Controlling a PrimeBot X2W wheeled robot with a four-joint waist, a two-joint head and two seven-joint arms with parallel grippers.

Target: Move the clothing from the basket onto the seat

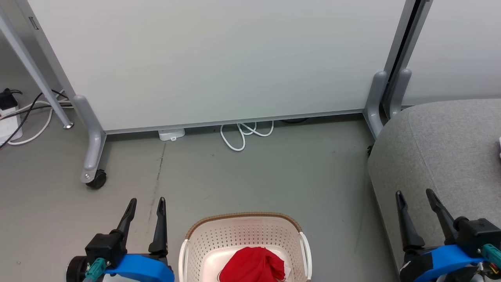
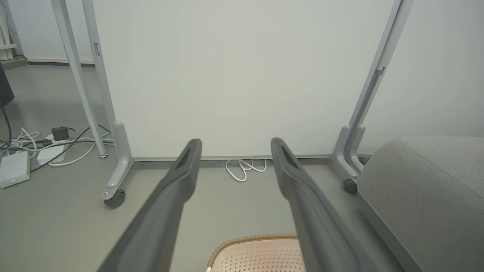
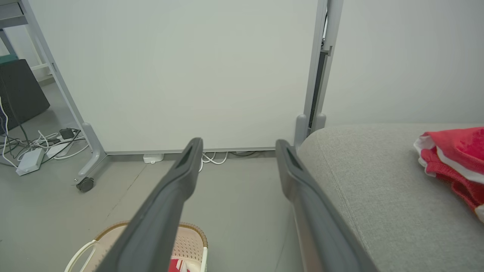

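With left end effector and right end effector released, red fabric garment at 6 o'clock might snag cream perforated plastic basket.

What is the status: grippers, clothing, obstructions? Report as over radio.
Grippers: left gripper, right gripper open, empty. Plain red garment in basket; white-trimmed garment on seat. No obstruction seen.

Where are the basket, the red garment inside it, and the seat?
basket (image 1: 244, 214): head view, on its brown back rim.
red garment (image 1: 252, 266): head view, middle of the bunched fabric.
seat (image 1: 442, 149): head view, bare grey top surface.
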